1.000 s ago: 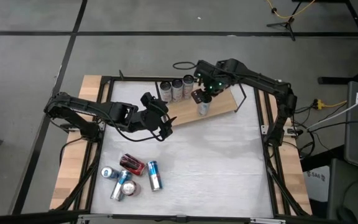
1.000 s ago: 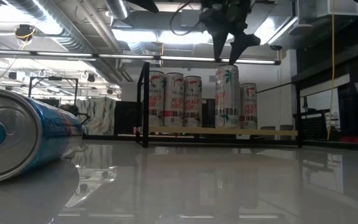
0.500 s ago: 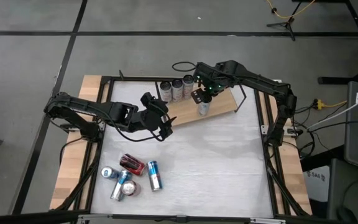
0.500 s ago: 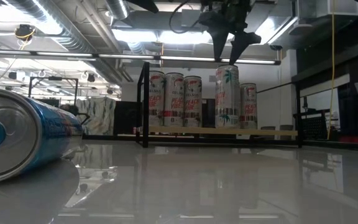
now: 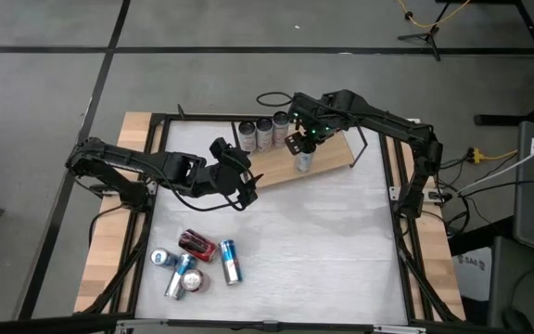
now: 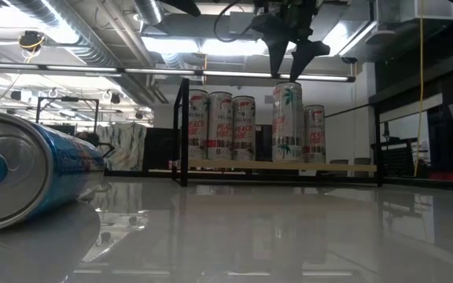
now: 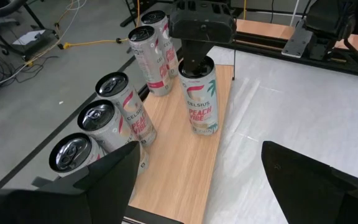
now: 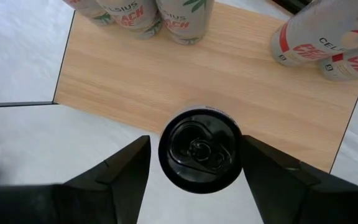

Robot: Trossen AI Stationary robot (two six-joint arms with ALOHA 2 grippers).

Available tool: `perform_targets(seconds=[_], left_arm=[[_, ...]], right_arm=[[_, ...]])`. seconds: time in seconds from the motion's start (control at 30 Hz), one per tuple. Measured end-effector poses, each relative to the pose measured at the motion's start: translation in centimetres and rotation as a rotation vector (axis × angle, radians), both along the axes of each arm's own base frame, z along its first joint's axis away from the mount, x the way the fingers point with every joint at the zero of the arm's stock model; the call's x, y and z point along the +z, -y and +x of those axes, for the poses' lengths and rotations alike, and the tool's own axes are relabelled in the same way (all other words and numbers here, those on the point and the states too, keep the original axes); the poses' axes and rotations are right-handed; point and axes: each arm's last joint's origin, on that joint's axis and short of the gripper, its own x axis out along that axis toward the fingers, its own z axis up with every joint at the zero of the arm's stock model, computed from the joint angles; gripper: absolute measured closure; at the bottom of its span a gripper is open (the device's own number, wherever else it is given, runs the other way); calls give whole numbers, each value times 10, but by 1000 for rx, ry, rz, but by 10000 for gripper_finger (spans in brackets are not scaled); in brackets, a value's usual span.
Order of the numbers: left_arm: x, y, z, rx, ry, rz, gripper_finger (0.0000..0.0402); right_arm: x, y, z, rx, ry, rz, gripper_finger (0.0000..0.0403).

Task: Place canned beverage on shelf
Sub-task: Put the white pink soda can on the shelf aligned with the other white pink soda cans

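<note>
So the right tool is sitting directly over an upright Celsius Peach Vibe can that's standing on the wooden shelf, close to the edge that faces the desk. From the right wrist camera the fingers are spread out either side of the can top with a visible gap, so it's open and not clamping anything. The low view has the tool just above the can's rim.

More Celsius cans are lined up along the far side of the shelf, all upright.

The left tool hangs over the desk just beside the shelf's corner, fingers wide apart with nothing between them.

Down at the near left of the desk there's a cluster of loose cans lying on their sides, blue and red ones, well apart from the shelf.
</note>
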Motion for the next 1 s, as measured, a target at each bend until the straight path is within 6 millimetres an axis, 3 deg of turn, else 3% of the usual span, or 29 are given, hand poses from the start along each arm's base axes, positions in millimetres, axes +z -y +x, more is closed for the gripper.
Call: perform_targets(seconds=[0.3, 0.7, 1.0], left_arm=[[0, 0, 0, 0, 0, 0, 72], [0, 0, 0, 0, 0, 0, 72], [0, 0, 0, 1, 1, -1, 72]], right_arm=[[0, 0, 0, 0, 0, 0, 152], [0, 1, 0, -7, -7, -22, 36], [0, 0, 0, -6, -6, -18, 22]])
